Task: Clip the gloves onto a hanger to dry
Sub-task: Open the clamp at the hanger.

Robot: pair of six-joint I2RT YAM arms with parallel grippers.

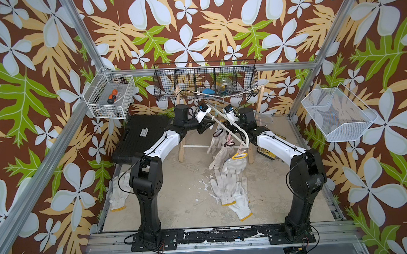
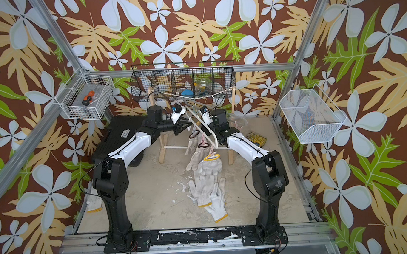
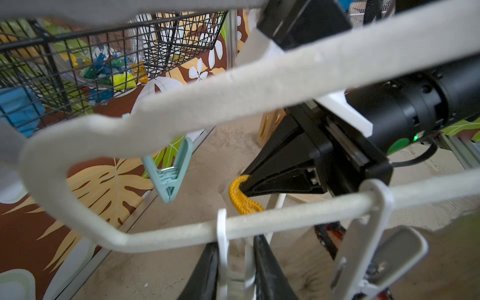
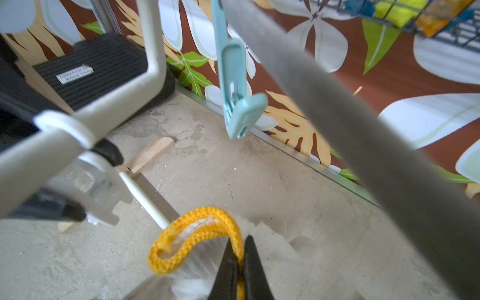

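Your right pincer [image 4: 239, 250] is shut tight on the glove's [image 4: 272, 244] yellow cuff [image 4: 194, 220], holding it up just beneath the hanger [image 3: 259, 85], while your left pincer [image 3: 235, 262], nearly closed, squeezes the white clip [image 3: 222, 226] between its jaws, probably to gape it for that cuff.

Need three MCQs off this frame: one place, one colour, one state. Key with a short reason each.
1. The orange-handled screwdriver lies in: A) the black mesh basket B) the white wire basket C) the white mesh bin.
2. The empty clip hanging off the hanger is: A) pale teal B) red C) black.
3. The right gripper is: A) wide open B) out of view C) shut on a glove's yellow cuff.
Key: 1 B, it lies inside that basket's wire walls. 2 A, the left wrist view shows it teal. 3 C, the jaws pinch the cuff in the right wrist view.
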